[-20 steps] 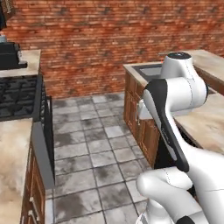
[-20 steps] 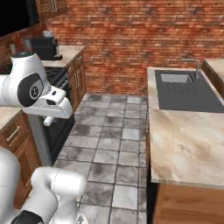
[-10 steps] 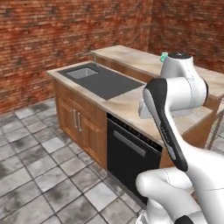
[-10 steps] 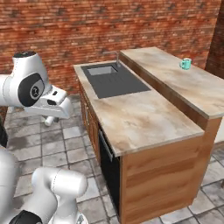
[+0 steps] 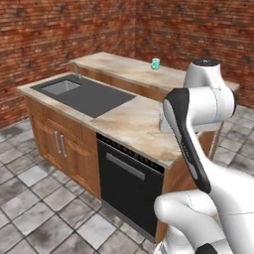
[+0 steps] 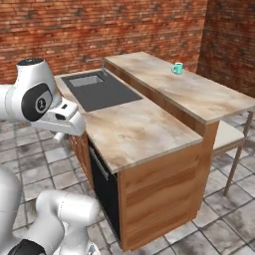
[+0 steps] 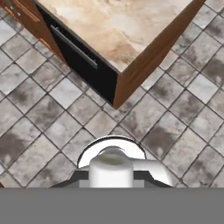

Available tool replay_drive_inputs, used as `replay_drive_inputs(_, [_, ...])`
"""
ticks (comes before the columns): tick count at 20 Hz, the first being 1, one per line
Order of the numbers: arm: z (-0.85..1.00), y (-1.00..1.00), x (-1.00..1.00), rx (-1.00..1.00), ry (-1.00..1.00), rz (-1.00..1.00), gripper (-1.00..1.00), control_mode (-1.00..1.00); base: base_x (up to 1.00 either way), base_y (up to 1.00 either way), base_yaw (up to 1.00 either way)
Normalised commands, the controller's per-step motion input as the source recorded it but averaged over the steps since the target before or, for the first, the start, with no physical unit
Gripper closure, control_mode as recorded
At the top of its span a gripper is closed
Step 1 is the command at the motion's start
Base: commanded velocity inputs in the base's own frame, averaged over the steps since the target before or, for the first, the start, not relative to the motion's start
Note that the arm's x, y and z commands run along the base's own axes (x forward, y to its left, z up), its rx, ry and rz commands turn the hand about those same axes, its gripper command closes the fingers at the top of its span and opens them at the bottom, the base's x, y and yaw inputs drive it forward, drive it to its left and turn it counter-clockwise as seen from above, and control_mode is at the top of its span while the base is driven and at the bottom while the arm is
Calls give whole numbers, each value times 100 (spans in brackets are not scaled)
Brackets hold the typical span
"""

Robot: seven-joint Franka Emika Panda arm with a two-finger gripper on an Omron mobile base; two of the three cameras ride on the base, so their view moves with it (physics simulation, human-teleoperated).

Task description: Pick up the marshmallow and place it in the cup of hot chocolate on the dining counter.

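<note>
The marshmallow (image 7: 111, 165), a stubby white cylinder, sits at the bottom of the hand view between the dark fingertips of my gripper (image 7: 111, 177), which is shut on it. The hand looks down at floor tiles beside the corner of the sink counter. In the right base view the gripper (image 6: 61, 134) hangs at the near left of that counter, over the floor. The teal cup of hot chocolate (image 5: 156, 63) (image 6: 177, 68) stands far off on the raised dining counter (image 5: 124, 67) (image 6: 199, 94), well beyond the gripper.
A lower marbled counter (image 6: 132, 129) with a dark sink (image 6: 99, 89) and a black dishwasher front (image 5: 126, 178) lies between me and the dining counter. A stool (image 6: 230, 134) stands under its right end. Grey floor tiles (image 7: 39, 113) spread around, and brick walls stand behind.
The whole scene has swung: the stove side gave way to the sink island and dining counter, so the base has turned. The gripper has stayed shut on the marshmallow.
</note>
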Motion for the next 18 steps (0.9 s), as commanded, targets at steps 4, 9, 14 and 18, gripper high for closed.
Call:
replay_drive_inputs(4, [0, 0, 0, 0, 0, 0, 100, 100, 15, -93, -5])
replay_drive_inputs(9, [0, 0, 0, 0, 0, 0, 100, 100, 7, -100, -15])
replay_drive_inputs(14, [0, 0, 0, 0, 0, 0, 100, 100, 27, -98, -20])
replay_drive_inputs(18, [0, 0, 0, 0, 0, 0, 100, 100, 86, -94, -22])
